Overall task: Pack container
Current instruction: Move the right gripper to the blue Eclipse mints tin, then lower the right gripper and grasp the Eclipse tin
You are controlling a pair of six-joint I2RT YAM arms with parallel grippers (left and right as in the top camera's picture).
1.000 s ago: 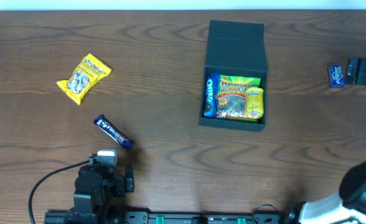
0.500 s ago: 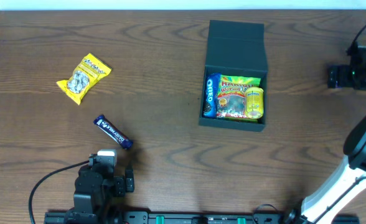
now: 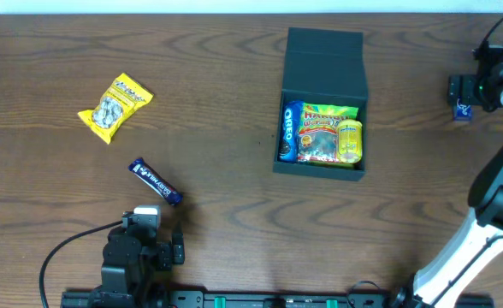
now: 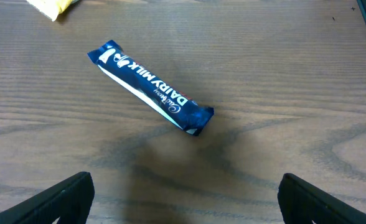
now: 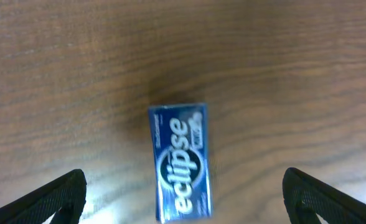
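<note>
The container sits on the table toward the far edge, nearer the right edge than the left. Its flap lid is laid back toward the far edge. It is well apart from both arms.

The right end effector is out by the right edge of the table, about level with the container. It hangs over a blue eclipse packet with its fingers spread wide to either side. They grip nothing.

The left end effector is at the near edge, toward the near-left corner. It is also spread wide and empty. A Dairy Milk bar lies slantwise on the table just ahead of it, untouched.

There is one container, and three packets show inside it, side by side:
- a blue Oreo pack
- a Haribo bag
- a yellow pack

Three items lie loose on the table:
- the one eclipse packet
- the one Dairy Milk bar
- one yellow snack bag, which is toward the far-left corner

Two end effectors are in view.
</note>
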